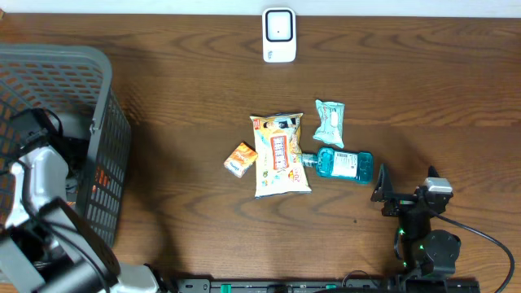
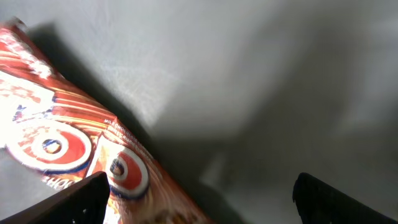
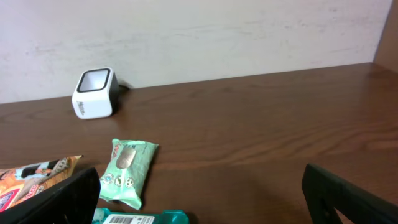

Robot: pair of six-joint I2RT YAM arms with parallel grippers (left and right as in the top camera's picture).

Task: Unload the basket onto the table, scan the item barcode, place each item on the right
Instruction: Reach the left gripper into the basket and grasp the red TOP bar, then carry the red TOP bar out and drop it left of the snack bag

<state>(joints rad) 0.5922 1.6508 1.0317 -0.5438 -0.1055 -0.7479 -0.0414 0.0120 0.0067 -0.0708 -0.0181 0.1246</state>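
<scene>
My left gripper (image 2: 202,202) hangs open over the red packet (image 2: 62,143) in the basket (image 1: 110,106), my right gripper (image 3: 199,196) is open too, near the blue bottle (image 1: 344,163), but it's the red packet I think I should grab next and show the scanner (image 1: 278,34)

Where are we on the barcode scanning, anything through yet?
Possibly done: one red packet lies in the basket, by the open left gripper; whether it was scanned I cannot tell. In hand: nothing; the right gripper is open too, near the blue bottle. Left: that bottle, the green pack, snack bag and orange box lie on the table, short of the scanner.
</scene>
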